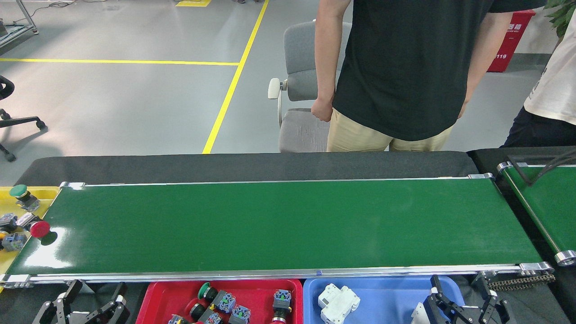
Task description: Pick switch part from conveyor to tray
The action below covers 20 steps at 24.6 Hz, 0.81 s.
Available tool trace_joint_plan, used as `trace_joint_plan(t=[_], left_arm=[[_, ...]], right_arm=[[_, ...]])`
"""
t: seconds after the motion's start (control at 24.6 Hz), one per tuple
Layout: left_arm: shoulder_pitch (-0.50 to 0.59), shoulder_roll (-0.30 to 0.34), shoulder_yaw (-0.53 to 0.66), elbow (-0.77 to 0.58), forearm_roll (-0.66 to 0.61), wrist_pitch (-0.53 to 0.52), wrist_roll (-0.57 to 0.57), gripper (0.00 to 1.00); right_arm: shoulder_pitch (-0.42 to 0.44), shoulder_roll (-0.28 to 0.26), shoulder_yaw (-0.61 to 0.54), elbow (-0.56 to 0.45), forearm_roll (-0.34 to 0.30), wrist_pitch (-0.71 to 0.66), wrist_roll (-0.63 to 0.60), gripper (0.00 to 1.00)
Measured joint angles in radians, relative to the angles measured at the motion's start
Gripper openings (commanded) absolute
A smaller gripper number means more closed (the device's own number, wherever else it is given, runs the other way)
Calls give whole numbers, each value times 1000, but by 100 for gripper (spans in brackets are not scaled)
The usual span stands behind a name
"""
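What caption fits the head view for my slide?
Red-capped switch part tipping off the conveyor's left end toward the yellow tray; both grippers empty.

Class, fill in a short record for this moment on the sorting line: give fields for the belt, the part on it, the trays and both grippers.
conveyor: long green belt, bare except at its left end
red-capped switch part: at the belt's left edge, next to the yellow tray
yellow tray: left of the belt, holds several switch parts
red tray: in front of the belt, holds switch parts
blue tray: in front of the belt, holds a white part
left gripper: open, empty, below the belt's near rail
right gripper: open, empty, over the blue tray
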Motion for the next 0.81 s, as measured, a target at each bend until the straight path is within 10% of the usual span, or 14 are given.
trace_joint_plan(t=[0.81], left_arm=[[131,-19,173,-5,1,-2,3,100]], right_arm=[[-12,22,29,-17,0,4,31,100]])
